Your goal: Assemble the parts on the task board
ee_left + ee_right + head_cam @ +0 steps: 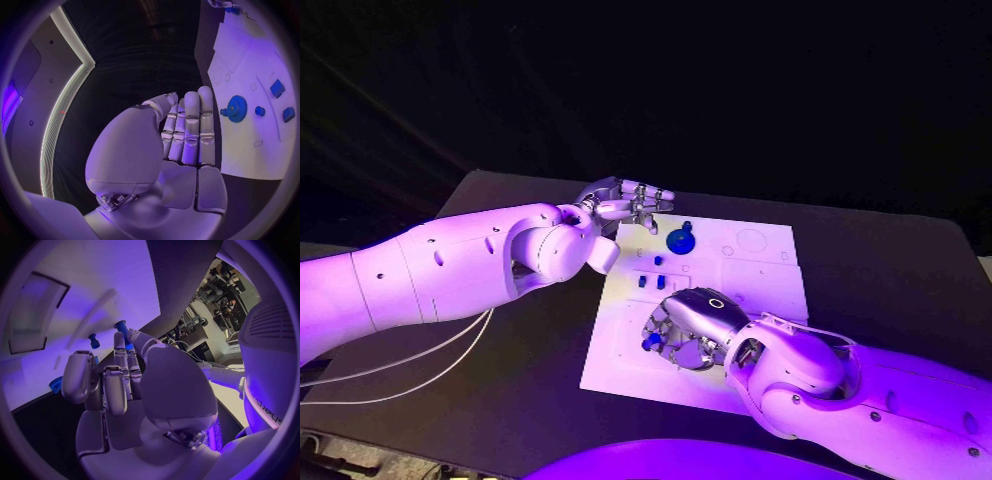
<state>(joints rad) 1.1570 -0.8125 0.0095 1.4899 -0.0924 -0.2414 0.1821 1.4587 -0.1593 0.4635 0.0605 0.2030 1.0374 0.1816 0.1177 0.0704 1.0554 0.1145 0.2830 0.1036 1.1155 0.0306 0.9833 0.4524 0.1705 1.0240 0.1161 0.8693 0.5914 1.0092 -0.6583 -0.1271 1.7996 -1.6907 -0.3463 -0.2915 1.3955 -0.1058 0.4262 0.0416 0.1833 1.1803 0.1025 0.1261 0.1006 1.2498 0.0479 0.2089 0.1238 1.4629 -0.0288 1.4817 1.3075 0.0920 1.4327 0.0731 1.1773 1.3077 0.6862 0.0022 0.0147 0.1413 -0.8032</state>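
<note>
The white task board (747, 275) lies in the middle of the table. A blue gear (681, 241) stands near its far left, also seen as the gear (237, 108) beyond my left hand's fingertips. Three small blue parts (659, 259), (642, 282), (662, 284) sit below it. My left hand (625, 205) hovers at the board's far left corner with straight fingers (190, 127), holding nothing. My right hand (689, 325) arches over the board's near left part. A small blue part (651, 342) lies right at its fingertips; whether it is gripped I cannot tell. Two blue pegs (120, 326), (94, 340) stand just beyond the right hand (119, 385).
The black table (877, 250) surrounds the board, with bare board surface (762, 240) at the far right holding empty round recesses. White cables (401, 375) trail off the table's near left. My left forearm (444, 270) crosses the table's left side.
</note>
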